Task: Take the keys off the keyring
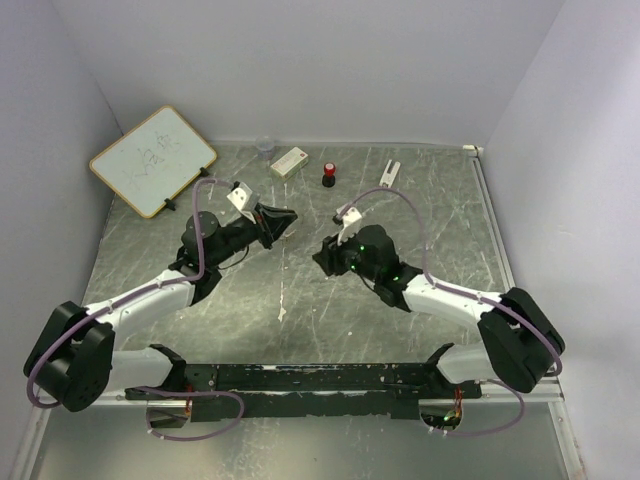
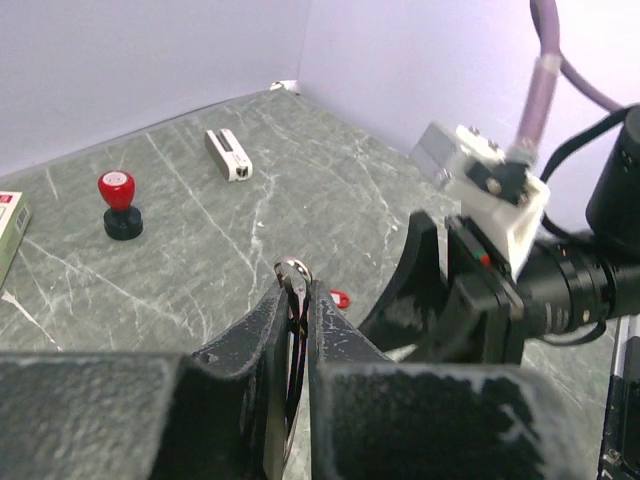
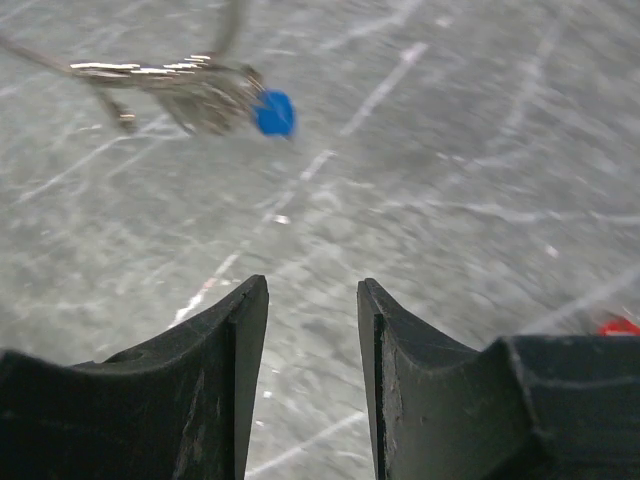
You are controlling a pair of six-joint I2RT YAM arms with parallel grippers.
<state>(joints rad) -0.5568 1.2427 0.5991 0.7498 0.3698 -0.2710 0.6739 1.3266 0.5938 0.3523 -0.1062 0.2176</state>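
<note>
The keyring (image 2: 293, 268) is a thin silvery wire loop standing on edge. It is pinched between the fingers of the left tool (image 2: 297, 295), which is clenched on it, so only the top of the loop shows above the tips. In the right wrist view the keys (image 3: 195, 90) hang from the ring as a blurred silvery bunch. They are ahead of the right tool (image 3: 312, 290) and to its upper left, well apart from its tips. The blue-headed key (image 3: 272, 112) is at the end of the bunch closest to that tool's gap. A small red piece (image 2: 340, 298) lies on the table (image 2: 200, 250) just beyond the left tool's tips. It is probably the red-headed key, already off the ring. The right tool is released, its jaws parted with nothing between them.

By the look of them, the keys are light, stiff and hard, with slick metal blades that swing freely on the loop. The ring is likely springy wire that will twist if pulled sideways. The blue plastic head looks like the best place to grip, being broader and less slippery than bare metal. Pinching it flat across its faces should leave the key free to be worked along the wire.

The table is grey-green and stone-patterned with pale veins. The tool fingers are black, grainy and tapered. Farther beyond the left tool stand a black stamp with a red knob (image 2: 118, 200) and a small white block (image 2: 228, 153).
</note>
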